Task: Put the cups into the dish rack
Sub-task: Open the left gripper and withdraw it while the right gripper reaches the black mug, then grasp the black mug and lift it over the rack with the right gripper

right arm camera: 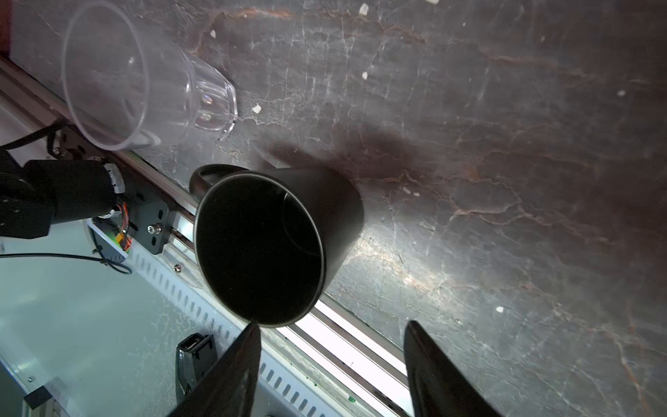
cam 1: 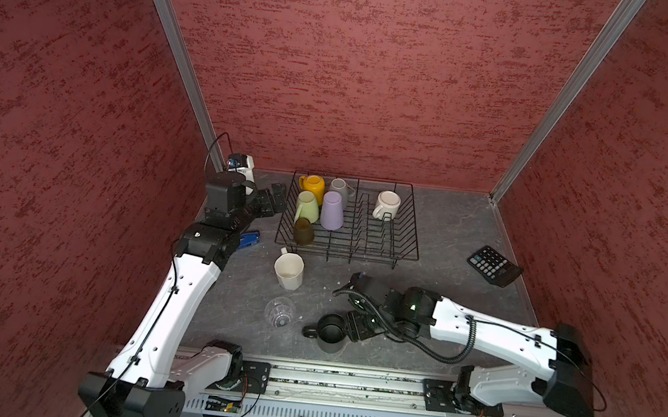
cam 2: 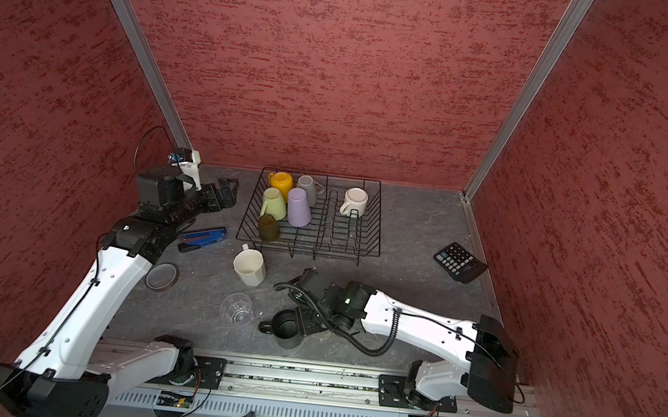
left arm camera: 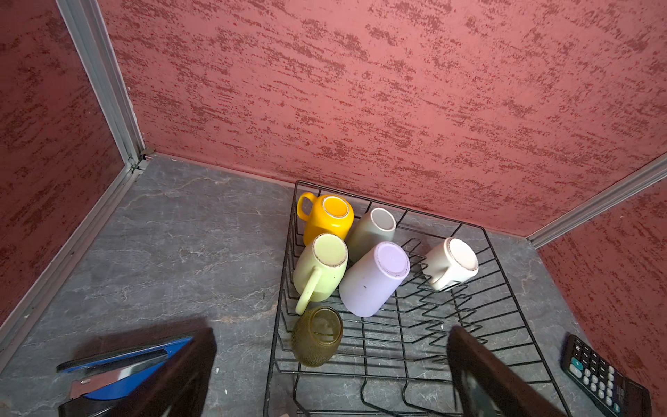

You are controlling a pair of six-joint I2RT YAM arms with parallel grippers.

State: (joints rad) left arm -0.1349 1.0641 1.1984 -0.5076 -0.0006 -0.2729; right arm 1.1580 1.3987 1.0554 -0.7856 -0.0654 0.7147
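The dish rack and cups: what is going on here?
A two-armed robot is loading cups into the dish rack; six, such as the lilac tumbler, sit there upside down. The right gripper is at the black mug, fingers apart, not gripping it yet. The left gripper hovers open beside the rack. The white faceted mug and clear glass stand on the table.

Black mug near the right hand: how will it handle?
The black mug looks like rigid ceramic, probably heavyish. Upright and tapering to a narrower base, it may tip if pushed near the rim. Matte wall, likely not slippery.
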